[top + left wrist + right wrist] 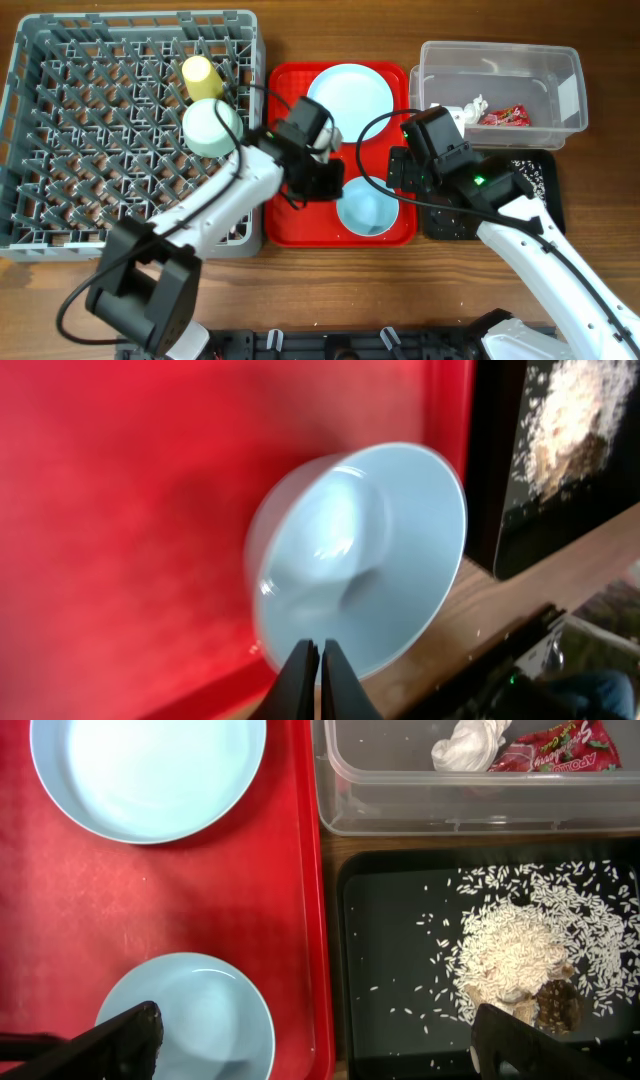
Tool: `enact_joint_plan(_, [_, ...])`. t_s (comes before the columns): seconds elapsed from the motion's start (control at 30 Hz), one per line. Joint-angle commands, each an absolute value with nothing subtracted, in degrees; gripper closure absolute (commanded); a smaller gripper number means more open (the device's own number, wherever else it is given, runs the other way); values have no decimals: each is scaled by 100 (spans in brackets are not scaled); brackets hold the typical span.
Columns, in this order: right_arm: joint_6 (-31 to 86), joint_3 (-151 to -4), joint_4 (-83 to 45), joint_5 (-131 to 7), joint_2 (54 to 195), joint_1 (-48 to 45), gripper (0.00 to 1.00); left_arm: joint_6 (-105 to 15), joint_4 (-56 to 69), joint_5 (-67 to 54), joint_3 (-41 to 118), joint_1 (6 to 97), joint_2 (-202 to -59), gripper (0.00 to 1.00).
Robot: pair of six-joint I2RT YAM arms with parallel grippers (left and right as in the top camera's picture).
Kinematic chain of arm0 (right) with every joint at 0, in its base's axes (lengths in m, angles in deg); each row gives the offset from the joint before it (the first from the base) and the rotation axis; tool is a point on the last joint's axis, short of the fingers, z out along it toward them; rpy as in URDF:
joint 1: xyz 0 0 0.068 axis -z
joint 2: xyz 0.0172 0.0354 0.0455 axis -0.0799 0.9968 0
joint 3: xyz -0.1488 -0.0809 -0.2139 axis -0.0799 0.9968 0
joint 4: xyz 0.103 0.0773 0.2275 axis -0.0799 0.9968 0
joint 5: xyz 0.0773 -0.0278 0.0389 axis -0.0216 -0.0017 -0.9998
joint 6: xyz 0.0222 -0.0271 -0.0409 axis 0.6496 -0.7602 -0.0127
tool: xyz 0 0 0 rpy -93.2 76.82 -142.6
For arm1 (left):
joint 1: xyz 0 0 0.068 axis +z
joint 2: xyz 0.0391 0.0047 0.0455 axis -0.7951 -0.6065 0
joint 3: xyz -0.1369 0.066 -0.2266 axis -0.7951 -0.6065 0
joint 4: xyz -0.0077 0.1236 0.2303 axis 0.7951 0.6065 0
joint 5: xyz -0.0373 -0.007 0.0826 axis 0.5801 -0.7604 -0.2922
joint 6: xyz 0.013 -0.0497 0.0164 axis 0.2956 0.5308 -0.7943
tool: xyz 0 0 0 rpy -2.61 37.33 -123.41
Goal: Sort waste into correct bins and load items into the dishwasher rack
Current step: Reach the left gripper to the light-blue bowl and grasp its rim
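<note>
The wooden table (330,285) carried everything, with the grey dishwasher rack (90,180) filling its left side. A yellow cup (198,72) stood among the pegs near the rack's far right corner, and just beside it a pale bowl (211,128) sat upside down.

In the centre lay the red tray (290,225). The pale blue plate (350,92) occupied its far end and a second pale blue bowl (368,212) sat upright at its near end, the two apart from each other.

The left gripper (320,650) hung over the red tray just beside this bowl; its fingers were pressed together with nothing between them. The wrist view was blurred, so whether the tips touched the bowl's rim could not be told.

The right gripper (320,1040) was spread wide and empty, straddling the border between the red tray and the black tray (390,950).

On the black tray a heap of rice-like scraps (515,950) lay toward its right half, with loose grains scattered around it. Behind it stood the clear tub (470,70), holding the crumpled white tissue (470,745) and the red-and-silver wrapper (555,750) — side by side and touching, against its near wall.
</note>
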State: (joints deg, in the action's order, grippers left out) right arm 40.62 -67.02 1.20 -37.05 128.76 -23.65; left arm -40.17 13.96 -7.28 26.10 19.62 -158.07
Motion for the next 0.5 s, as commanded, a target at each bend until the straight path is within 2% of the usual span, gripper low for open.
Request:
enact_joint_plan(0.0, [4066, -6761, 123, -3571, 12878, -2352, 0, -3569, 961, -470, 2328, 1538, -16017, 96])
enact_joint_plan(0.13, [4066, -6761, 123, -3571, 12878, -2352, 0, -3538, 693, -896, 2328, 1235, -16091, 96])
enact_joint_plan(0.47, [4066, -6761, 123, -3571, 12878, -2352, 0, -3239, 594, -2240, 2328, 1160, -16190, 94])
